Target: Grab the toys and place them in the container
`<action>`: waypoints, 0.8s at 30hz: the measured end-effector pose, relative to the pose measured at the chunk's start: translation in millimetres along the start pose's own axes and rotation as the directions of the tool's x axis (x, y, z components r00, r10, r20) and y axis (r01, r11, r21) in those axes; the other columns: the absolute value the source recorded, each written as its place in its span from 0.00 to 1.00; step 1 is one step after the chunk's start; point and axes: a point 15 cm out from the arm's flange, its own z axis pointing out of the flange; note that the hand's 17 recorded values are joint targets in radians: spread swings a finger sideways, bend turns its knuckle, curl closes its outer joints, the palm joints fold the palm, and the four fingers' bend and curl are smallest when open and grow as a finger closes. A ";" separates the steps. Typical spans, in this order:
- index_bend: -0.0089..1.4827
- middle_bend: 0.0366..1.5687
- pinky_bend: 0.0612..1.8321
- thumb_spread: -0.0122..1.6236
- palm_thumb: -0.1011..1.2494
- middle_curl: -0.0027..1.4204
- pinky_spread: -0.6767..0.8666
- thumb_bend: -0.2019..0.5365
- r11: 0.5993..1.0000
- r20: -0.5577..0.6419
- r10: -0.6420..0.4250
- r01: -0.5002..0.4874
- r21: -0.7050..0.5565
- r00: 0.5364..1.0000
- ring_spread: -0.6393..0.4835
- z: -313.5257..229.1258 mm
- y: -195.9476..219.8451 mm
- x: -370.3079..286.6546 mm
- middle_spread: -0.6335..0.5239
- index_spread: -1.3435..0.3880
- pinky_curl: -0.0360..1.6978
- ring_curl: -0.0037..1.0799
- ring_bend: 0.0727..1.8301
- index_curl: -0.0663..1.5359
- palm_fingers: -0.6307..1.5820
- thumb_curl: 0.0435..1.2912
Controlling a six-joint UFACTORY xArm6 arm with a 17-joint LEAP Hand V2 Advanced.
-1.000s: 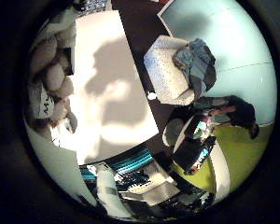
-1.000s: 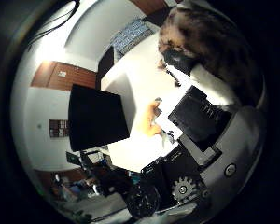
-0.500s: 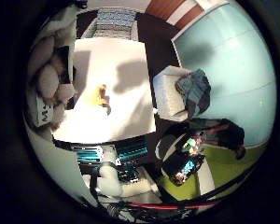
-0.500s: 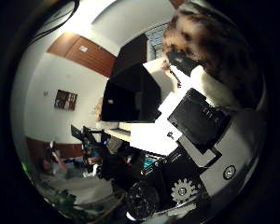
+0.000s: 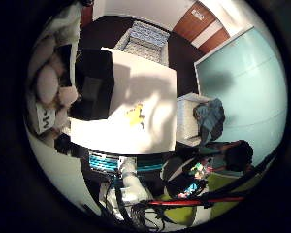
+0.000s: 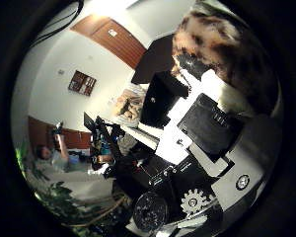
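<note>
My right hand (image 6: 212, 128) is high above a white table (image 5: 150, 78). Its fingers (image 6: 192, 69) are curled against a brown furry plush toy (image 6: 222, 39) that fills the thumb side palm view's edge close to the palm. A black open container (image 5: 95, 83) stands at one end of the table; it also shows in the thumb side palm view (image 6: 160, 97). A small yellow-orange toy (image 5: 136, 115) lies on the table beside the container, near the table's edge.
Several pale plush toys (image 5: 50, 83) are piled beside the table behind the container. A white armchair (image 5: 206, 116) with clothes on it stands off the table's other end. A desk with clutter (image 6: 109, 133) shows in the room beyond.
The camera has swung and moved further from the table. The black container has come into the little finger side view. The brown plush toy has stayed against the fingers.
</note>
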 end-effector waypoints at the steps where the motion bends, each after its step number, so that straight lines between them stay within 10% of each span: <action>1: 0.66 0.79 0.64 0.55 0.84 0.68 0.29 0.25 1.000 0.005 -0.009 0.009 0.008 1.000 0.30 5.1 -5.8 -6.2 0.39 0.60 0.66 0.90 0.66 0.68 0.75 0.56; 20: 0.64 0.78 0.61 0.56 0.79 0.68 0.28 0.24 0.998 0.050 -0.069 0.069 0.008 0.996 0.29 108.4 -59.8 -69.5 0.38 0.59 0.68 0.92 0.64 0.70 0.75 0.56; 24: 0.47 0.70 0.54 0.59 0.69 0.63 0.23 0.22 0.997 0.046 -0.071 0.071 0.006 0.996 0.30 113.6 -61.1 -67.9 0.38 0.59 0.61 0.82 0.63 0.65 0.71 0.51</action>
